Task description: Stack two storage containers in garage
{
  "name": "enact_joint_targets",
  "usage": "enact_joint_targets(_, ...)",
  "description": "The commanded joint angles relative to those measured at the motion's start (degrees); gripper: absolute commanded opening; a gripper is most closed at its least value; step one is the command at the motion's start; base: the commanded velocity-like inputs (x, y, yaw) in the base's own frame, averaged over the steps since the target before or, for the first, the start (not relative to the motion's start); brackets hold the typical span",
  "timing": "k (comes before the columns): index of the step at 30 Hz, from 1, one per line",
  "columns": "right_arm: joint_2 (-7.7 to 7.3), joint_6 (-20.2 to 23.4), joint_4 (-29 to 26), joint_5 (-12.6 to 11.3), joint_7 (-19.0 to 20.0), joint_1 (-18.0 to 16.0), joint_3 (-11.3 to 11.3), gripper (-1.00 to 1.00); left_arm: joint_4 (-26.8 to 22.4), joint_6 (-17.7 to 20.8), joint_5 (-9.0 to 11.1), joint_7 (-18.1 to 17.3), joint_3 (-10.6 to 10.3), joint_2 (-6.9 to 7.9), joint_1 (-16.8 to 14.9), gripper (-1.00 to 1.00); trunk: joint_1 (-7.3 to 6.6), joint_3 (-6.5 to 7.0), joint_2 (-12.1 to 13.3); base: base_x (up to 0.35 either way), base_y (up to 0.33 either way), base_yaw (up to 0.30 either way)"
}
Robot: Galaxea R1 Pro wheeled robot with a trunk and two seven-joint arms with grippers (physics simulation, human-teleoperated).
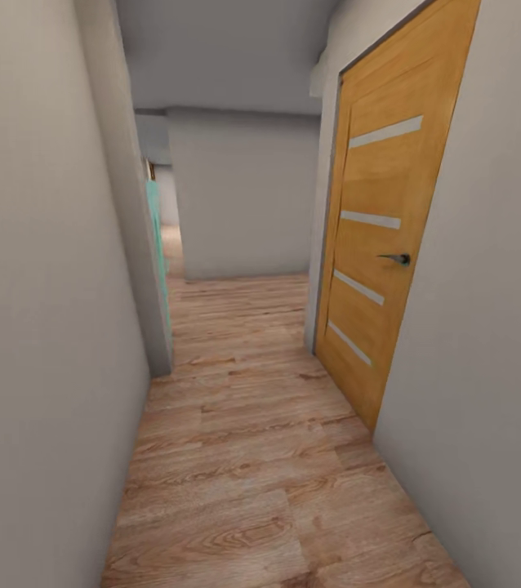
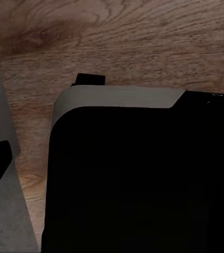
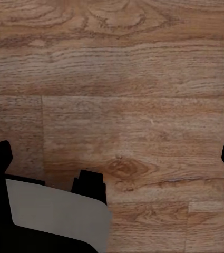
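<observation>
Narrow hallway, wood plank floor [image 1: 252, 457] running up the frame's centre between grey walls. No storage containers are appearing here; robot is likely in transit between rooms. Orange door [image 1: 379, 237] is standing closed at right, teal edge [image 1: 156, 237] showing at left. Both wrist cameras are pointing down at planks; claw spread cannot be told on either arm.

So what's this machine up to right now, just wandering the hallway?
Pretty much. The robot is in a narrow corridor with a wood plank floor, grey walls on both sides and a closed wooden door on its right. Neither orange bin is in sight, and nothing appears between the fingertips of the right pincer, which are spread wide. Both wrist cameras look down at the planks and the robot's own dark body.
</observation>
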Motion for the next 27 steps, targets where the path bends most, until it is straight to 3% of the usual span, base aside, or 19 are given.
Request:
enact_joint_targets(1,0.03,0.1,0.1,-0.4,0.0,-0.1,0.5,1.0,0.0,0.0,0.6,0.0,0.0,0.01,0.0,1.0,0.03,-0.06,0.0,0.304,-0.089,0.0)
enact_joint_targets(27,-0.03,0.3,0.1,-0.8,-0.5,-0.1,0.3,1.0,-0.1,-0.1,0.7,0.7,0.1,0.12,-0.1,1.0,0.03,-0.06,0.0,0.296,-0.118,0.0)
